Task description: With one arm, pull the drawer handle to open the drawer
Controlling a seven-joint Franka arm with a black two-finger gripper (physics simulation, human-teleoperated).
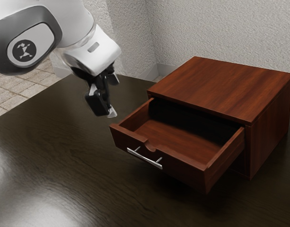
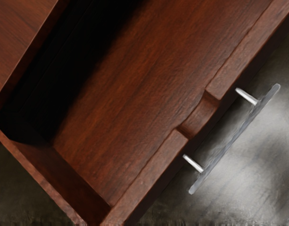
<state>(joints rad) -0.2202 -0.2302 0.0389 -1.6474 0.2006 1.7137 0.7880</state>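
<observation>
A dark red wooden cabinet (image 1: 230, 90) stands on the table at the exterior view's right. Its drawer (image 1: 182, 142) is pulled out toward the exterior view's left and holds nothing. A silver bar handle (image 1: 145, 157) runs along the drawer front. My gripper (image 1: 103, 106) hangs above the table, up and to the left of the drawer's near corner, touching nothing. Its black fingers stand apart with nothing between them. In the wrist view the drawer's inside (image 2: 135, 103) lies below my hand, with the handle (image 2: 234, 139) beyond the notched front edge.
The dark wooden table (image 1: 64, 179) stretches wide in front of and to the left of the cabinet. A plastered wall (image 1: 220, 28) rises behind it, with tiled floor (image 1: 12, 90) at the far left.
</observation>
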